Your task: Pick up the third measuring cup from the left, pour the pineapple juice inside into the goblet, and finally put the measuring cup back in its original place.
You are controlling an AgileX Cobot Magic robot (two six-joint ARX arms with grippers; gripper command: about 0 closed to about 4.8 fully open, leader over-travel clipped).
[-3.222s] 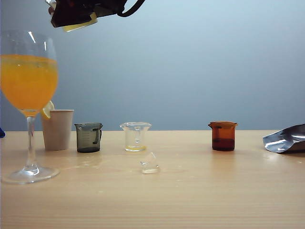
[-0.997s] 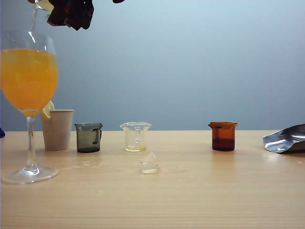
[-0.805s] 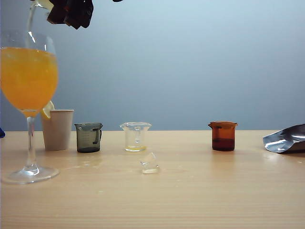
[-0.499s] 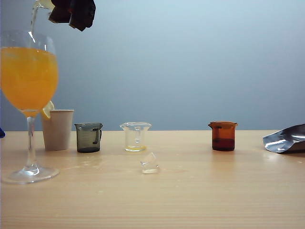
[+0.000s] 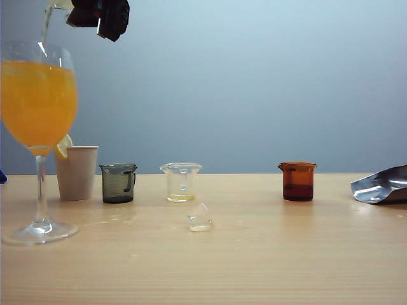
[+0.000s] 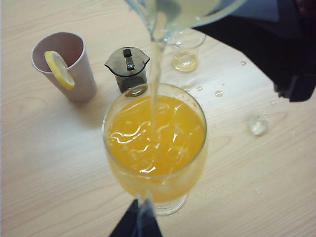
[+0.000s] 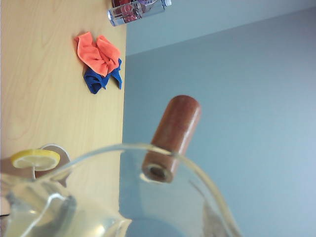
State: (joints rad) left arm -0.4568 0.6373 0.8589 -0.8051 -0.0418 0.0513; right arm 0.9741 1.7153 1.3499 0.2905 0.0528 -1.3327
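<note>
The goblet (image 5: 41,190) stands at the table's left, its big bowl (image 6: 196,168) nearly full of orange liquid. Above its rim my right gripper (image 5: 95,13) is shut on the third measuring cup (image 5: 56,5), tipped steeply over. A thin stream of pale pineapple juice (image 6: 155,64) runs from the cup's spout (image 6: 163,22) into the bowl. More juice (image 7: 29,217) pools behind the clear rim (image 7: 197,173) in the right wrist view. My left gripper (image 6: 137,222) hovers near the goblet's bowl, fingers pressed together, holding nothing.
Behind the goblet are a white paper cup (image 5: 77,171) with a lemon slice, a dark grey cup (image 5: 118,183), a clear cup (image 5: 180,182) and an amber cup (image 5: 297,181). A small clear lump (image 5: 200,217) lies in front. A foil bag (image 5: 381,185) is far right.
My right gripper has rolled the cup further over above the goblet. The stream keeps running and the orange level in the bowl has crept up. The left arm has stayed still.
</note>
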